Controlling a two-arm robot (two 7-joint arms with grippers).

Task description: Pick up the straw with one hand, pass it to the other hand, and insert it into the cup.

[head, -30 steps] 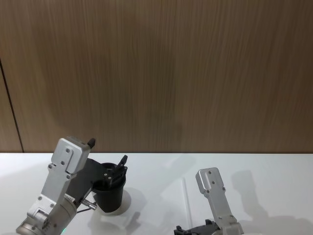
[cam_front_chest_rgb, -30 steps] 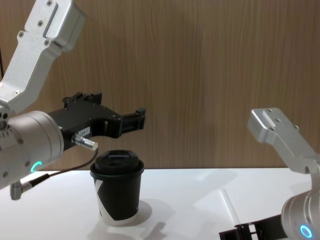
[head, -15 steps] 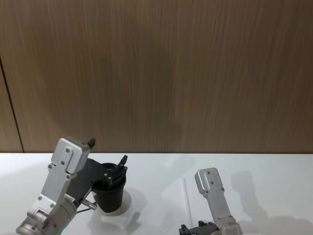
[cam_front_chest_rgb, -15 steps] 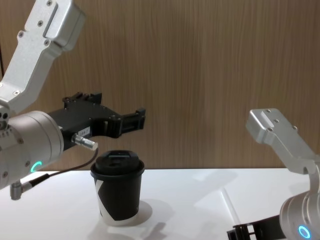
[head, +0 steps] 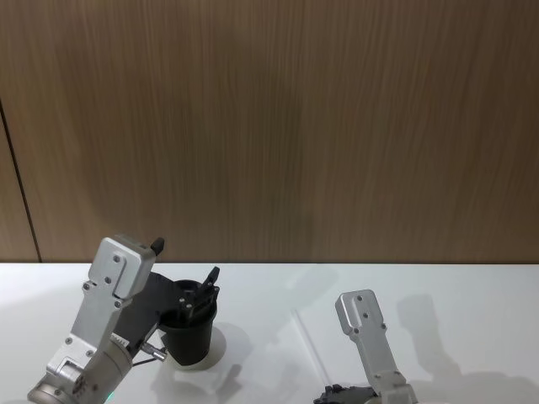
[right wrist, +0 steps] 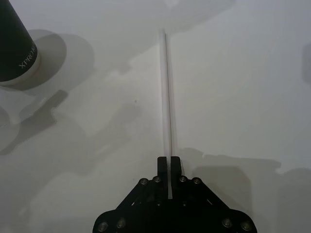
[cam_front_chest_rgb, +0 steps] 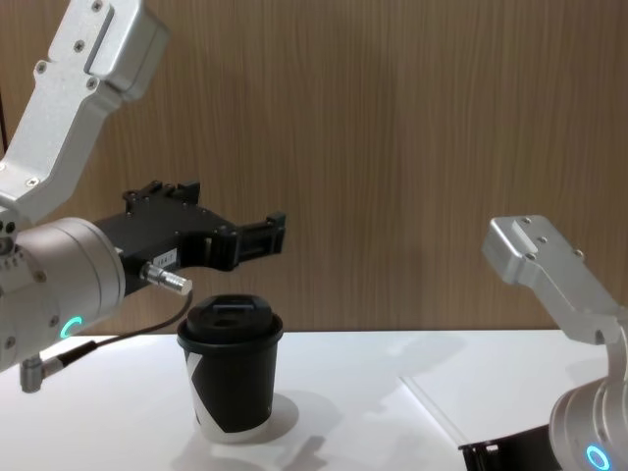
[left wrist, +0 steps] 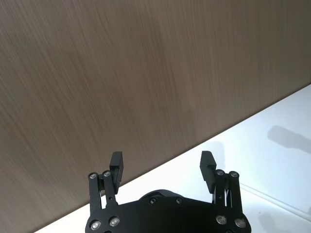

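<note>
Two broad surfaces come first: a brown wood-grain wall panel and, below it, a flat white table top.

Next in size is the silver-grey left arm, entering the chest view at 9 o'clock. Its fat cylinder carries a lit ring, a silver plug and a dark cable. The flat black left gripper hovers just above the cup, at 12 o'clock from the lid and clear of it. Its two fingers are spread wide with nothing between them.

A slimmer silver-grey right arm sits at 5 o'clock in the head view. Its blocky black right gripper is low over the table, fingers pressed together and clamped on the straw's near end.

A black paper coffee cup stands upright on the table at 7 o'clock in the head view. It has a black plastic lid, a white angular mark on its side and a white base rim.

Smallest is the long, thin, straight white plastic straw, at 3 o'clock from the cup and well apart from it. It is so pale that it nearly blends into the table. It runs straight out from the right gripper's fingertips, and in the head view it slants towards 11 o'clock. Whether its free end touches the table cannot be told.
</note>
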